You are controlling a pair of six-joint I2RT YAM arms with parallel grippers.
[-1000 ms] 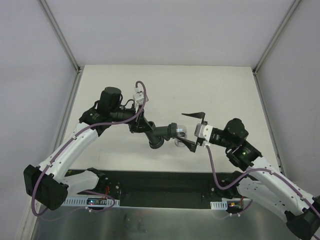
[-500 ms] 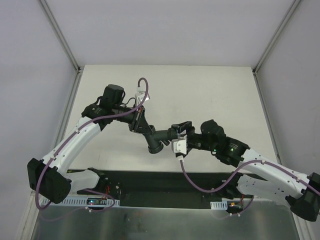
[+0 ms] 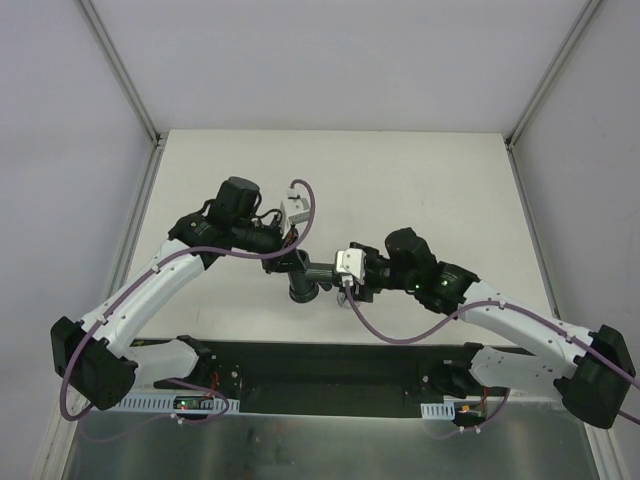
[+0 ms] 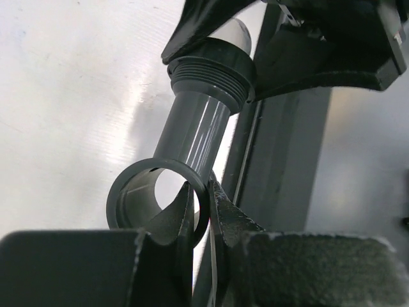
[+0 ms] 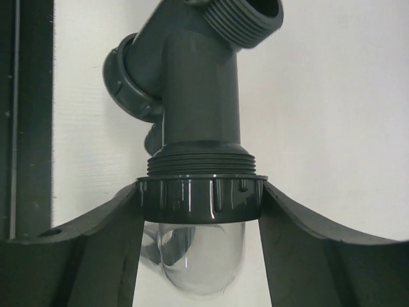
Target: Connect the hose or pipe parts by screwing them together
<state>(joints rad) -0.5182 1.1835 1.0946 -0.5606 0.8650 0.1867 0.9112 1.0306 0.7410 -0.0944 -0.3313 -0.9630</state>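
Left tool (image 4: pixel 200 195) is pinching the socket wall of the grey fitting (image 4: pixel 195 125), one finger inside the mouth. Right tool (image 5: pixel 200 195) is clamped on the ribbed collar of the clear connector (image 5: pixel 201 262), seated on the fitting's threaded end. Both parts hang between the tools, over the desk (image 5: pixel 332 96).

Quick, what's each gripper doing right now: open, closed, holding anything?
Left gripper: closed, pinching the grey pipe fitting by a socket rim.
Right gripper: closed on the clear connector, at its ribbed collar.
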